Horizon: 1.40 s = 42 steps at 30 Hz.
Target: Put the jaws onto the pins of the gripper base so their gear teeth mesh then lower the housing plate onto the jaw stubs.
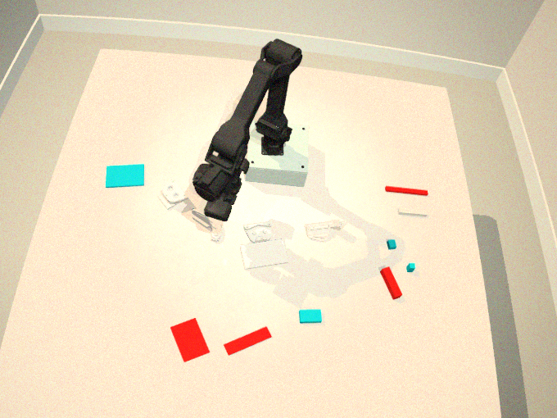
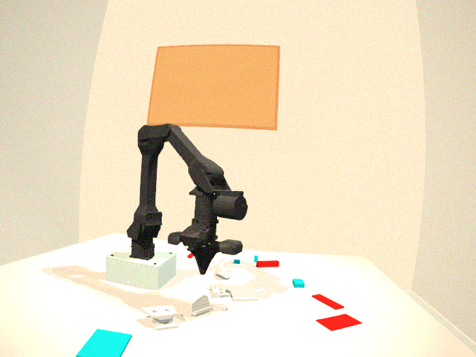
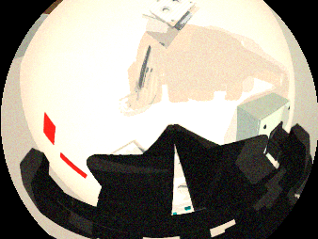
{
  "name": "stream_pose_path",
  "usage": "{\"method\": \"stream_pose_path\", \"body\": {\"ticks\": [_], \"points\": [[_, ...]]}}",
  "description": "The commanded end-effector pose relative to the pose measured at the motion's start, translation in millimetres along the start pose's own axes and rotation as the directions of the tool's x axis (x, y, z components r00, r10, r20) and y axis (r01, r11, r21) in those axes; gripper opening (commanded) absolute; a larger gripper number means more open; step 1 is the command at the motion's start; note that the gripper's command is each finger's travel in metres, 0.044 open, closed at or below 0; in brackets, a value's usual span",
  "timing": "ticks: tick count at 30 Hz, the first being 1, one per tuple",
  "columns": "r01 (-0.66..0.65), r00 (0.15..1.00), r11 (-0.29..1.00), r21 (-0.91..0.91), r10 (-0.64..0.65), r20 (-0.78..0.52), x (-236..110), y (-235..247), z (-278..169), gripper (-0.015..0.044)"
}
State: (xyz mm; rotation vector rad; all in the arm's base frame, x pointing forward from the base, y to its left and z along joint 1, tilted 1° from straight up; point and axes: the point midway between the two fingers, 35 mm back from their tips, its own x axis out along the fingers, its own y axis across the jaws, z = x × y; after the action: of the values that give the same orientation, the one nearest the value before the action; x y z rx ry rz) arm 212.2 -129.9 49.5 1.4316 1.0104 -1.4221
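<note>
My gripper (image 2: 203, 271) (image 3: 171, 128) is shut and empty, pointing down above the table; the arm hides its fingertips in the top view. One white jaw (image 1: 201, 219) (image 2: 200, 306) (image 3: 144, 75) stands on its edge near the hand. The other jaw (image 1: 320, 230) (image 2: 222, 272) lies apart, on the far side of the gripper base. The white gripper base (image 1: 264, 254) (image 2: 246, 299) seems to be the middle piece, with neither jaw visibly on it. A white piece with two round openings, apparently the housing plate (image 1: 172, 193) (image 2: 158, 310) (image 3: 170, 10), lies apart and looks tilted.
The pale green arm mount (image 1: 276, 176) (image 2: 132, 271) (image 3: 251, 119) stands behind the parts. A cyan plate (image 1: 124, 175) (image 2: 104, 343) lies left. Red pieces (image 1: 189, 339) (image 1: 247, 340) and a cyan block (image 1: 310, 315) lie in front. A red bar (image 1: 391, 283) and small cyan blocks (image 1: 391, 244) lie right.
</note>
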Motion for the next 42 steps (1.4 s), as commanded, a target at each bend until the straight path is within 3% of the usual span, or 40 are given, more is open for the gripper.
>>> {"method": "stream_pose_path", "body": {"ticks": [1,7,24,42], "points": [[0.000,1.000,1.000,0.001,0.000,-0.001,-0.3,0.0,0.0,0.0000],[0.000,1.000,1.000,0.001,0.000,-0.001,-0.3,0.0,0.0,0.0000],[0.000,1.000,1.000,0.000,0.000,0.000,0.0,0.0,0.0,0.0440],[0.000,1.000,1.000,0.000,0.000,0.000,0.0,0.0,0.0,0.0440]]}}
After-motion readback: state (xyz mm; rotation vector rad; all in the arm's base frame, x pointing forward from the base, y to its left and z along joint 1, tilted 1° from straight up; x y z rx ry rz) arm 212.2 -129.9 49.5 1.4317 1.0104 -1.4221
